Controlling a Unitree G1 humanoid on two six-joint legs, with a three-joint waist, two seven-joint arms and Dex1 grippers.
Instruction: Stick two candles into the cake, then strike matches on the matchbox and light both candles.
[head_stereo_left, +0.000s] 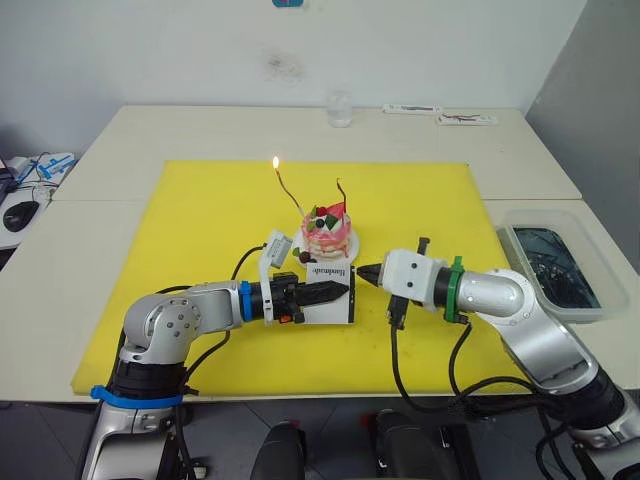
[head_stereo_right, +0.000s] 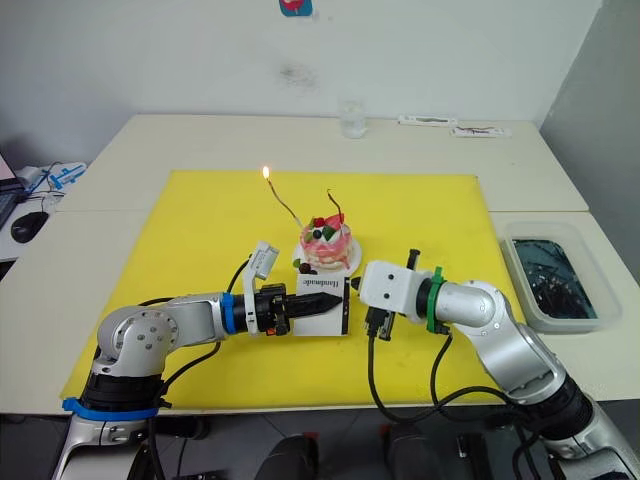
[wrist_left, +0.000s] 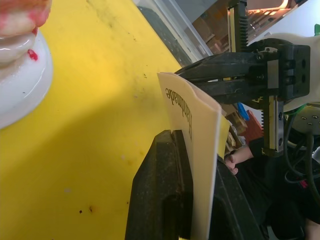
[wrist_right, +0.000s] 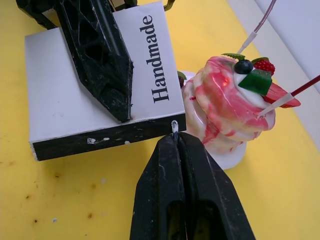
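- Two candles stand stuck in the cake, which serves as the landmark; it sits on a small white plate on the yellow mat, near the mat's middle.
- Left of the cake and nearer the robot, the left gripper reaches in sideways. Its jaws are pinching the matchbox, one black finger lying flat across the white face, as the right wrist view shows.
- The matchbox sits just in front of the cake, held on edge with its printed face toward the camera and its far side close to the plate. In the right wrist view the word "Handmade" runs along the face and the black strip lies along the edge nearest the right gripper.
- The left candle leans out from the cake's top toward the left; a small flame burns at its tip.
- The right candle rises from the cake's top, bent at its upper end, with no flame on it.
- Right of the cake and nearer the robot, the right gripper points at the matchbox's right edge. Its jaws are pressed together on a match, whose pale tip sticks out just past the fingertips and sits against the black strip.
- Far right of the cake, off the mat, a clear tray rests on the surface.
- Behind the cake, at the surface's far edge, stands a small clear cup.
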